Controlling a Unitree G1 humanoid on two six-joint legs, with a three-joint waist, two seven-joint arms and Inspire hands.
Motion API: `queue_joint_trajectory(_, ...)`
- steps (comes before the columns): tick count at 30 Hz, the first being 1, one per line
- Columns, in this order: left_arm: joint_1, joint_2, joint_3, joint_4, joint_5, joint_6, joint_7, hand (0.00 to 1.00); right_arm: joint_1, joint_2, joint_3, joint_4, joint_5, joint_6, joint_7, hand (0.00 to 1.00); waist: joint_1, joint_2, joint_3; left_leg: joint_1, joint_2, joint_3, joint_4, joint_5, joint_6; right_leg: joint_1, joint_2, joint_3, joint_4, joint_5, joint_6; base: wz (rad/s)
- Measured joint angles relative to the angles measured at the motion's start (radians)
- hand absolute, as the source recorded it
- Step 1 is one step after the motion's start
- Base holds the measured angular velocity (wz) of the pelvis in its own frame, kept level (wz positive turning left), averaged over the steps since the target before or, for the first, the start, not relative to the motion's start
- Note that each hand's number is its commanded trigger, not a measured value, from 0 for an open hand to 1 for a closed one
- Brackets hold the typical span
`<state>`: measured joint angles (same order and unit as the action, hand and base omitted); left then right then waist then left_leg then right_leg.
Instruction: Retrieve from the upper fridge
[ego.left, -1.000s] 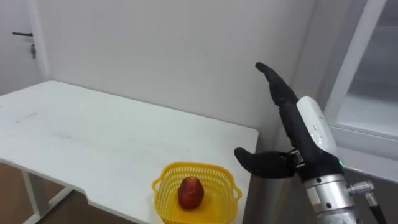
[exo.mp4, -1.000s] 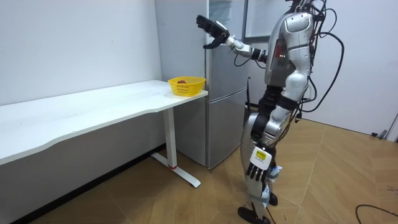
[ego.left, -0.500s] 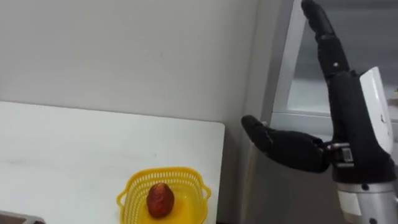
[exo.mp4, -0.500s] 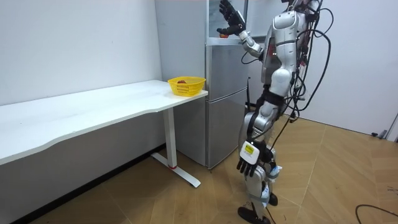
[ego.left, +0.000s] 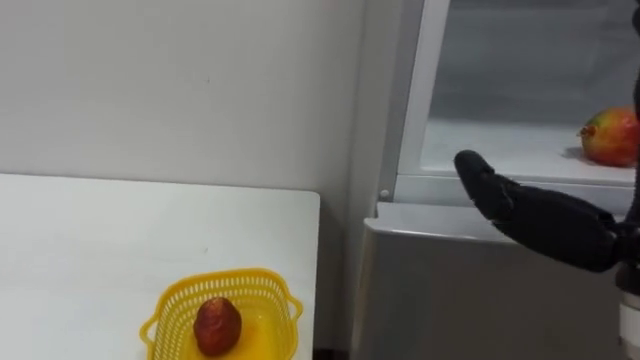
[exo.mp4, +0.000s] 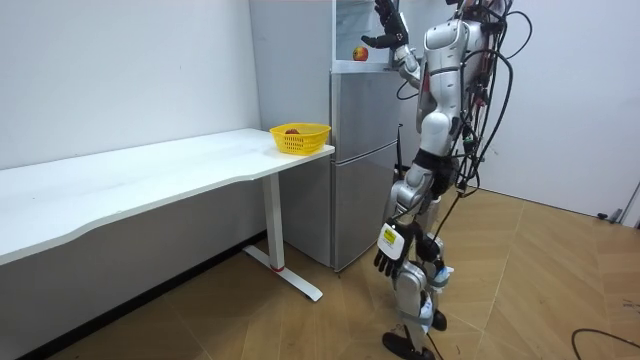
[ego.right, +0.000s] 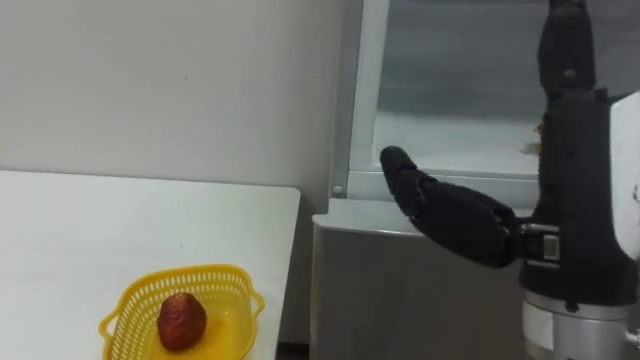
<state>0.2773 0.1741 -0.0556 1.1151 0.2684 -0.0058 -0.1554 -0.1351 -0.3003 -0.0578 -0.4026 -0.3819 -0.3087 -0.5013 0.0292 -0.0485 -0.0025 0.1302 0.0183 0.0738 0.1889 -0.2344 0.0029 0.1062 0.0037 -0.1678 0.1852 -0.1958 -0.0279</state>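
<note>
The upper fridge compartment (ego.left: 500, 110) stands open, and a red and yellow-green fruit (ego.left: 612, 136) lies on its white shelf at the right. My right hand (ego.right: 580, 200) is raised in front of that opening, open, fingers straight up and thumb out to the left, holding nothing. It covers most of the fruit in the right eye view. In the room view I stand close to the grey fridge (exo.mp4: 360, 150) with the right hand (exo.mp4: 388, 25) up beside the fruit (exo.mp4: 360, 53). My left hand (exo.mp4: 390, 262) hangs by my thigh with relaxed fingers.
A yellow basket (ego.left: 170, 310) with a dark red fruit (ego.left: 217, 326) in it sits at the right end of the white table (ego.left: 100, 230), beside the fridge. The closed lower fridge door (ego.left: 480, 290) is below the shelf. A white wall stands behind the table.
My view has swung right from the table toward the fridge, bringing the shelf fruit into sight. The right hand has risen from in front of the wall up to the open compartment.
</note>
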Motion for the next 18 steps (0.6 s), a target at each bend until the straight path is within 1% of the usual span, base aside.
queue_joint_trajectory(4,-0.001,0.0,0.002,0.004,0.0,0.0,-0.001,0.0,0.0,-0.003,-0.047,0.019,0.012,0.001,-0.01,0.0,-0.012,0.004,0.0008,0.004,0.002,0.004,0.0,0.0,0.0,-0.001,-0.001,-0.002,0.0,0.0,0.0,-0.02)
queue_joint_trajectory(6,0.0,0.0,0.005,0.004,0.001,0.0,-0.005,0.0,0.0,-0.014,-0.074,0.056,0.03,0.002,-0.013,0.0,-0.02,0.003,0.001,0.005,0.002,0.005,0.0,0.0,0.0,0.0,-0.001,-0.004,0.002,0.0,0.0,0.0)
queue_joint_trajectory(7,0.0,0.0,0.008,0.004,0.001,0.0,-0.01,0.0,0.0,-0.027,-0.089,0.087,0.037,0.007,-0.013,0.0,-0.02,0.002,0.0012,0.005,0.002,0.005,0.0,0.0,0.0,0.0,-0.002,-0.005,0.003,0.0,0.0,0.0)
queue_joint_trajectory(8,0.001,0.001,0.014,0.004,0.002,0.0,-0.014,0.0,0.0,-0.033,-0.099,0.109,0.041,0.02,-0.012,0.0,-0.023,0.0,0.0015,0.005,0.002,0.005,0.0,0.0,0.0,0.0,-0.002,-0.006,0.003,0.0,0.0,0.0)
queue_joint_trajectory(10,0.001,0.001,0.023,0.005,0.009,0.0,-0.022,0.0,-0.002,-0.034,-0.126,0.122,0.05,0.038,-0.009,0.0,-0.024,-0.001,0.0023,0.005,0.001,0.003,0.0,0.0,0.0,0.001,-0.002,-0.008,0.003,0.0,-0.001,0.0)
queue_joint_trajectory(11,0.004,0.002,0.025,0.006,0.008,0.0,-0.025,0.0,-0.007,-0.047,-0.136,0.132,0.08,0.042,-0.009,0.0,-0.024,-0.006,0.004,0.005,0.001,0.003,0.0,0.0,0.0,0.001,-0.002,-0.009,0.002,0.0,-0.001,0.0)
queue_joint_trajectory(12,0.005,0.003,0.026,0.007,0.008,0.001,-0.025,0.0,-0.013,-0.053,-0.14,0.138,0.093,0.044,-0.009,0.0,-0.024,-0.006,0.0036,0.005,0.001,0.002,0.001,0.0,0.0,0.001,-0.002,-0.009,0.002,0.0,-0.001,0.0)
queue_joint_trajectory(15,0.011,0.011,0.033,0.004,0.0,0.001,-0.027,0.0,-0.068,-0.094,-0.154,0.207,0.18,0.067,-0.003,0.0,-0.024,-0.02,0.007,0.005,0.001,0.002,0.003,0.0,0.0,0.001,-0.001,-0.009,0.002,0.0,-0.001,0.0)
queue_joint_trajectory(18,0.01,0.02,0.033,0.001,0.0,0.001,-0.027,0.0,-0.104,-0.126,-0.157,0.263,0.199,0.09,0.001,0.0,-0.022,-0.033,0.0087,0.004,0.001,0.002,0.003,0.0,0.0,0.002,-0.001,-0.008,0.002,0.0,-0.001,0.0)
